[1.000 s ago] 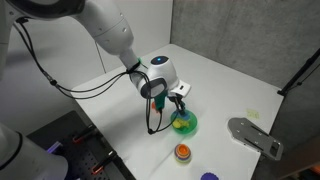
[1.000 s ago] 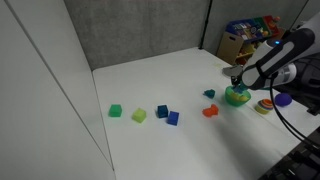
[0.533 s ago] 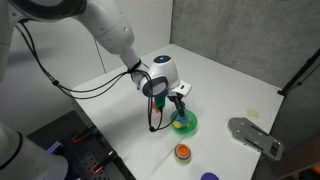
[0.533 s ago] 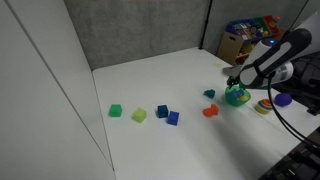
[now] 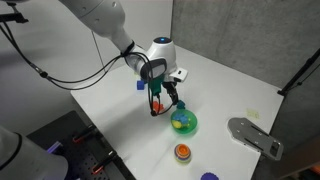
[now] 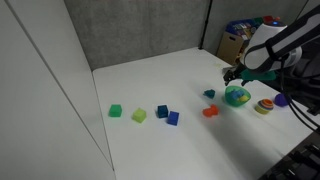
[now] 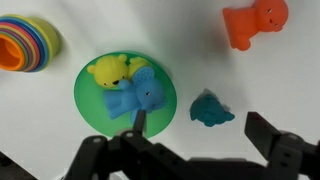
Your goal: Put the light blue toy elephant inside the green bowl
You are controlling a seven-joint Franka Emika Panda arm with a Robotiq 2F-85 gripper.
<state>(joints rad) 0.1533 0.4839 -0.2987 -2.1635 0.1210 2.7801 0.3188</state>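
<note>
In the wrist view the light blue toy elephant (image 7: 135,98) lies inside the green bowl (image 7: 92,108), pressed against a yellow toy (image 7: 112,70). My gripper (image 7: 200,128) hangs above, open and empty, its fingers (image 7: 265,130) apart; it sits over the bowl's edge and a teal toy (image 7: 210,110). Both exterior views show the gripper (image 5: 166,96) (image 6: 234,75) lifted clear of the bowl (image 5: 185,123) (image 6: 237,97).
An orange toy (image 7: 255,22) (image 6: 210,111) and a stack of rainbow rings (image 7: 25,42) (image 6: 264,106) lie near the bowl. Two dark blue cubes (image 6: 167,115), a yellow-green cube (image 6: 139,116) and a green cube (image 6: 115,111) sit farther off. A grey object (image 5: 255,137) lies by the table edge.
The gripper went from shut to open, letting the elephant go into the bowl, then rose and drew back from the bowl.
</note>
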